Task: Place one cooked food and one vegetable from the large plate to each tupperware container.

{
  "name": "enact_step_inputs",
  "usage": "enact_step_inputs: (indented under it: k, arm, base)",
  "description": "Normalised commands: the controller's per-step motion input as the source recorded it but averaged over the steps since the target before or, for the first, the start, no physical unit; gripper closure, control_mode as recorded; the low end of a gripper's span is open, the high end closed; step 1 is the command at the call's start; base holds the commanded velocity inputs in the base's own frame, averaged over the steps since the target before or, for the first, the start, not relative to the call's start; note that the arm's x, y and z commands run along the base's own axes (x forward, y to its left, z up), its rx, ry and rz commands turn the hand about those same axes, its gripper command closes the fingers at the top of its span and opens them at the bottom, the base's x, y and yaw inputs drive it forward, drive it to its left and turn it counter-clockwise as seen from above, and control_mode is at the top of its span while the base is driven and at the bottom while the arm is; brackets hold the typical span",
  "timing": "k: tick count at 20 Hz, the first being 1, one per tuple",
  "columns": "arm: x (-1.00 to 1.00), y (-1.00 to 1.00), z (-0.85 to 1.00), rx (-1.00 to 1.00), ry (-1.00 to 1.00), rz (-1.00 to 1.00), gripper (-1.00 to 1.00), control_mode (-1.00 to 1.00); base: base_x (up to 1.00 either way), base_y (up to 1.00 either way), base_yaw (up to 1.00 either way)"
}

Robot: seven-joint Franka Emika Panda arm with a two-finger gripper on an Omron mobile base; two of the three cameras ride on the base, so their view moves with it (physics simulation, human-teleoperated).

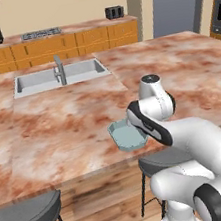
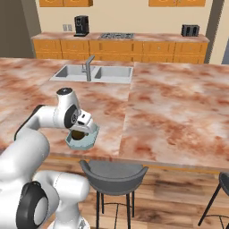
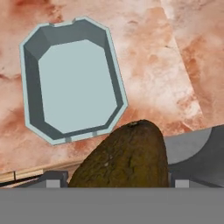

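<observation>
Hand view: jaws pinching rough brown lump [image 3: 127, 155] (rounded) over pale octagonal-cornered tupperware container [image 3: 72, 81].

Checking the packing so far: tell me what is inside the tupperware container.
Nothing can be seen inside the tupperware container: the hand view shows its pale floor bare. A brown lumpy food item between the jaws covers the counter just past its near corner.
</observation>
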Motion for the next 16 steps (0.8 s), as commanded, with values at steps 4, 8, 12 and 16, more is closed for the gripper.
enact_step_inputs:
  k: [4,8,12,16]
  arm:
    - [0.00,0.00,0.00,0.00,0.00,0.00,1.00,1.00]
    - [0.54,-0.01,0.00,0.00,0.00,0.12,1.00,-1.00]
    - [0.96,0.01,-0.24,0.00,0.08,0.28,1.00,-1.00]
    - [1.00,0.16,-0.43,0.00,0.24,0.20,1.00,-1.00]
  base:
    - [0.05,-0.01,0.00]
    - [0.03,-0.02,0.01]
    - [0.00,0.00,0.00]
    - [0.00,0.00,0.00]
